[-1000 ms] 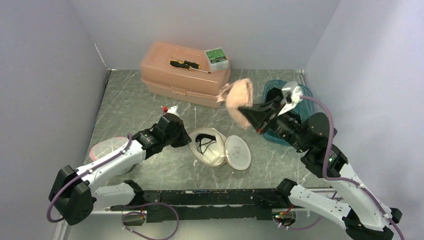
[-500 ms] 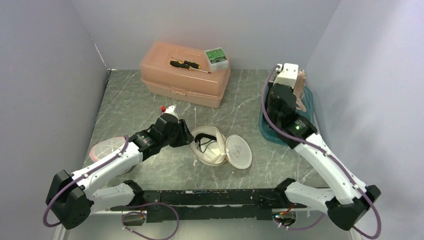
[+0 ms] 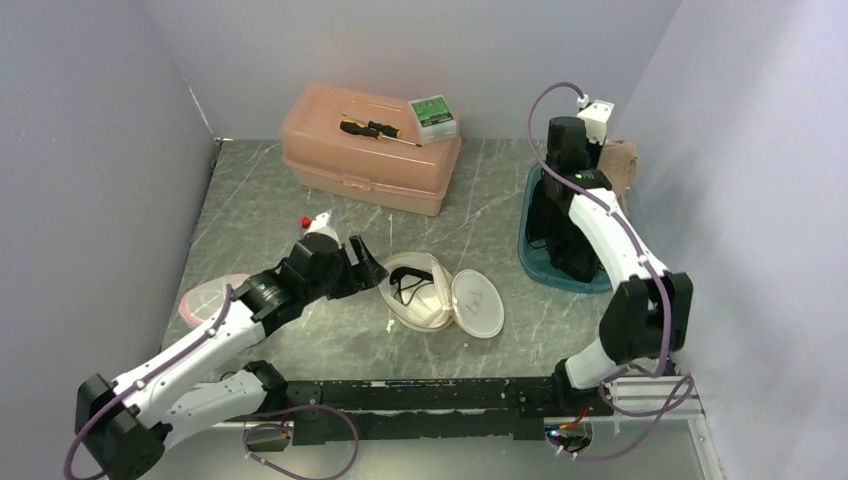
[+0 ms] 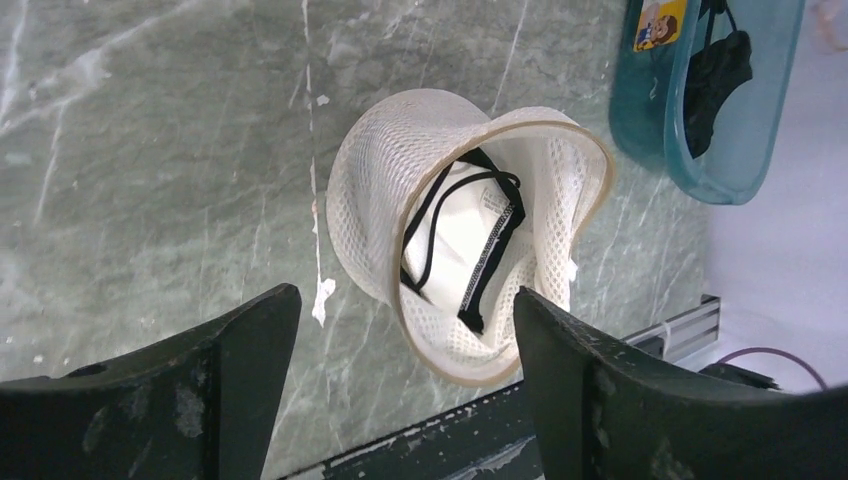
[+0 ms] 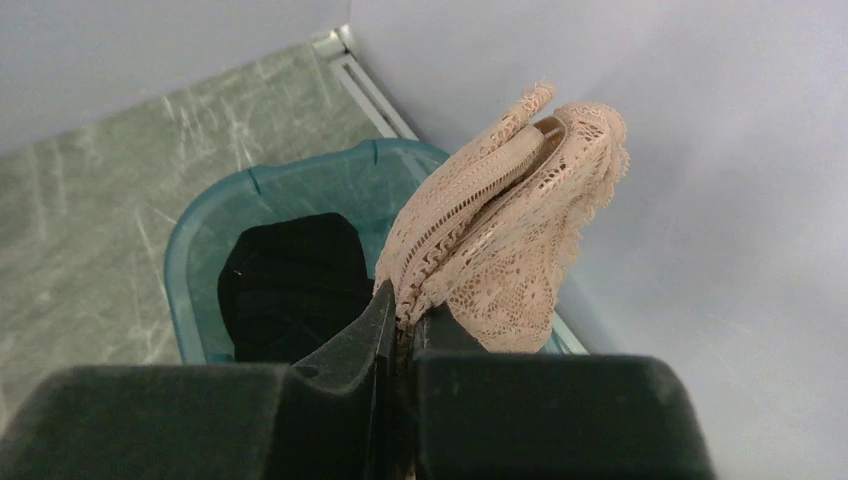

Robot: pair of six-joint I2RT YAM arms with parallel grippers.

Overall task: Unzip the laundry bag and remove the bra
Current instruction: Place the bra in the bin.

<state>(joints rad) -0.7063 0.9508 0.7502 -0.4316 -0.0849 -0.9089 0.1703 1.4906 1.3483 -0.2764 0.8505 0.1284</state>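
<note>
The white mesh laundry bag (image 3: pixel 420 296) lies unzipped mid-table, its round lid (image 3: pixel 478 303) flipped open to the right. In the left wrist view the bag (image 4: pixel 375 190) gapes, with a white garment with black straps (image 4: pixel 462 235) inside. My left gripper (image 3: pixel 366 272) hovers at the bag's left edge; its jaws (image 4: pixel 405 300) stand wide open and hold nothing. The beige lace bra (image 5: pixel 510 220) is pinched in my right gripper (image 5: pixel 405 325), which is shut on it. That gripper (image 3: pixel 603 158) is raised over the teal basin (image 3: pixel 538 262), and the bra (image 3: pixel 622 165) hangs against the right wall.
A black garment (image 5: pixel 290 290) lies in the teal basin (image 5: pixel 190 250). A pink toolbox (image 3: pixel 370 160) stands at the back with a screwdriver (image 3: pixel 378 129) and a small green box (image 3: pixel 433 115) on it. A pink disc (image 3: pixel 208 296) lies by the left arm.
My left gripper has gone from shut to wide open by the bag's rim. The right arm has swung the bra from above mid-table to over the basin, at the right wall.
</note>
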